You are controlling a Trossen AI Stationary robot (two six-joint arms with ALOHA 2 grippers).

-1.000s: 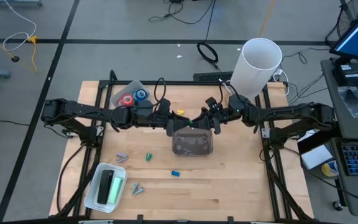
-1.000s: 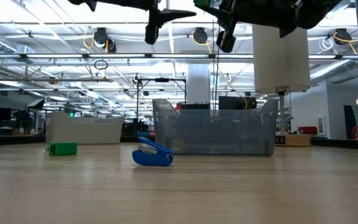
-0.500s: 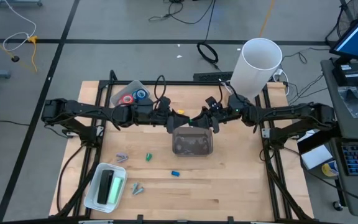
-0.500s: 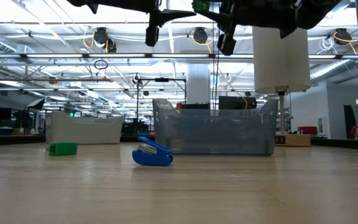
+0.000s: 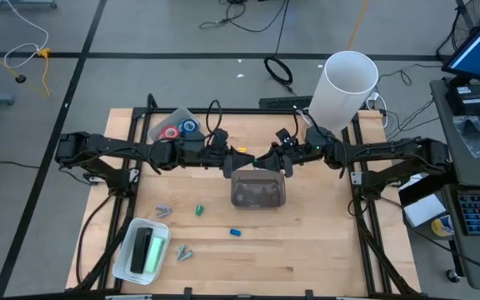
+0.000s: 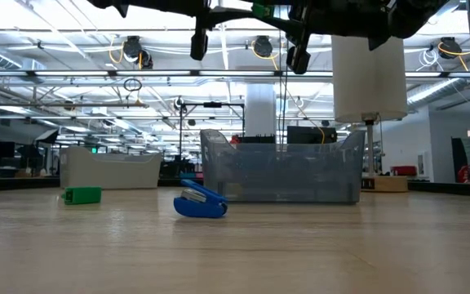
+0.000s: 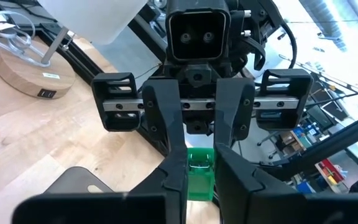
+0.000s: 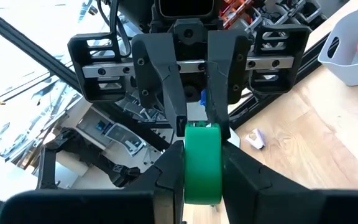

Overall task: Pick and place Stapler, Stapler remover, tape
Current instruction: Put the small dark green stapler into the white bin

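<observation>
You are mid-handover above the clear bin (image 5: 258, 192). The right gripper (image 7: 197, 163) is clamped on a small green block (image 8: 202, 163), seemingly a stapler, and the left gripper (image 8: 194, 127), facing it nose to nose, has its fingers closed onto the far edge of that same block. Both grips look set, so your next move is probably to release the right fingers and draw that arm back.

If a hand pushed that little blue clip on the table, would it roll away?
Probably not: the blue clip lies low and long on the wooden table, so it would likely slide. It looks small and plastic, so probably light.
</observation>
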